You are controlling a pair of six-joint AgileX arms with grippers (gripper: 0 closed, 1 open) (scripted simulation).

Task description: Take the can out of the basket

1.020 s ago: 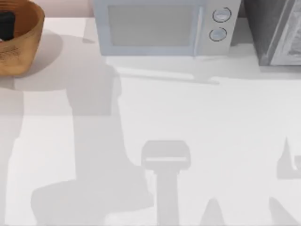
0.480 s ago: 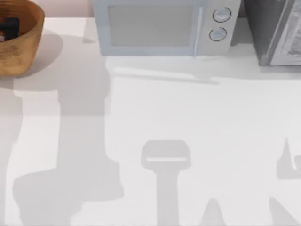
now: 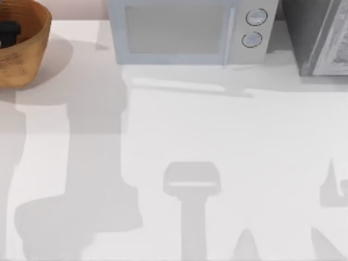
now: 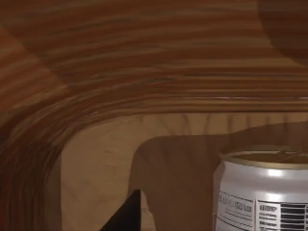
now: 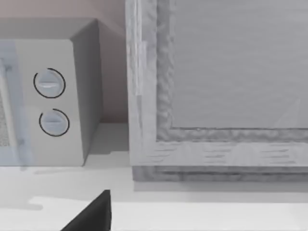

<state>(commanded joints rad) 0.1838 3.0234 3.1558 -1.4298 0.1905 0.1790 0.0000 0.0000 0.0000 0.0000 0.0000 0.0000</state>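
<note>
The basket, an orange-brown wooden bowl, stands at the table's far left corner, cut by the top view's edge. My left gripper shows as a dark shape down inside it. In the left wrist view the can stands upright on the basket floor, silvery with a dull yellowish top and a printed label. It is close in front of the camera and off to one side, and a dark tip of my left gripper is beside it, apart from it. My right gripper hangs low over the table in front of the grey box.
A pale blue-grey microwave with two round knobs stands at the back middle. A grey box stands at the back right, close in front of the right wrist camera. Arm shadows lie across the white table.
My left gripper has sunk deeper into the basket and looks smaller from above. The left arm's shadow shifted to the left a second ago, then held still.
</note>
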